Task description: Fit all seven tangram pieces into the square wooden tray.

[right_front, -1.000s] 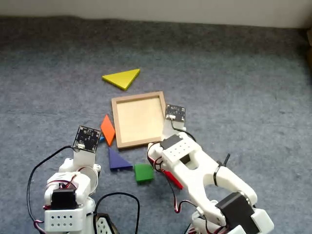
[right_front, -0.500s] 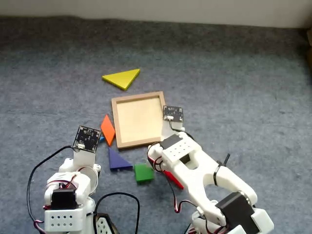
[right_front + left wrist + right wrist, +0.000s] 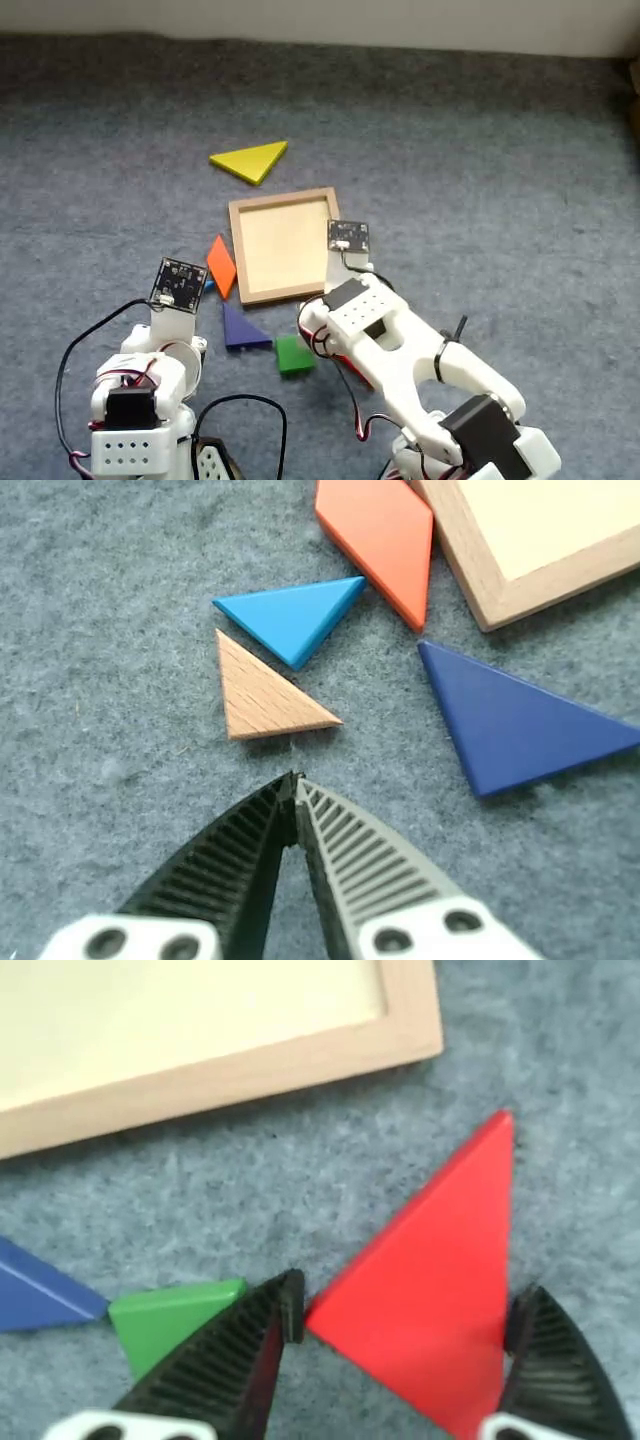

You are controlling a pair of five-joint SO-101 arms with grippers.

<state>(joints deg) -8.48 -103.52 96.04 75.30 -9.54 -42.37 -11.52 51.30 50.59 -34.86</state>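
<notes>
Right gripper (image 3: 408,1305) straddles the red triangle (image 3: 440,1280) on the carpet, fingers spread either side, just beside the tray (image 3: 250,1072). Left gripper (image 3: 293,782) hovers clenched near the wooden triangle (image 3: 262,695).

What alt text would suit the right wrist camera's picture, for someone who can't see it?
The right gripper is open around a red triangle lying on grey carpet. Beyond it is a corner of the wooden tray; a green piece and a blue piece lie nearby.
</notes>
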